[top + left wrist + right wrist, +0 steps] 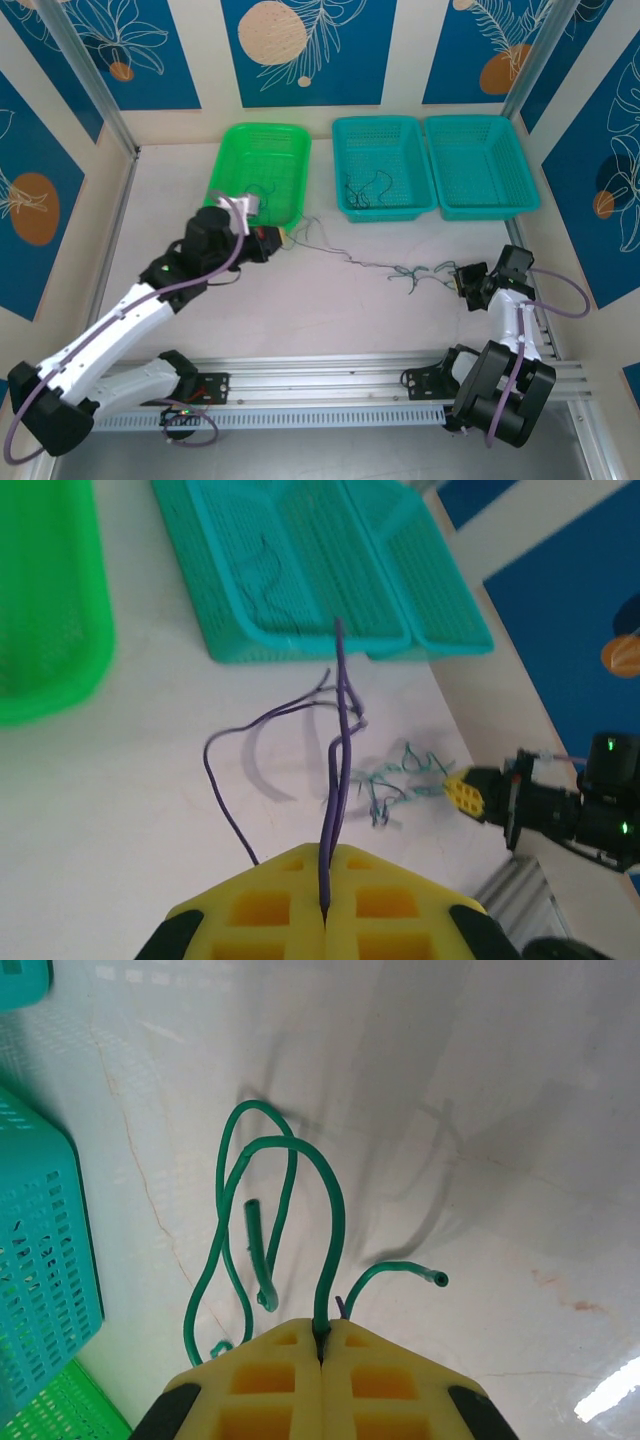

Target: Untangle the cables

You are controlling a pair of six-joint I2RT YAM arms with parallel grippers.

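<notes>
Tightening of the knot [410, 273] looms if both pull apart, with the left gripper [325, 858] clamped on the purple cable [342, 740], the right gripper [320, 1332] on the green cable [336, 1222].

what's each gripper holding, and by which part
Left gripper: purple cable, by its near stretch. Right gripper: green cable, pinched at the foot of its loop.

White arms [130, 315] with black joints, purple-grey cables [584, 293], yellow waffled jaws, seemingly green LEDs [610, 744].

Behind the cables [408, 274], the left basket [265, 160] is set at 11 o'clock, middle basket [383, 148] at 12, right basket [480, 165] at 1.
</notes>
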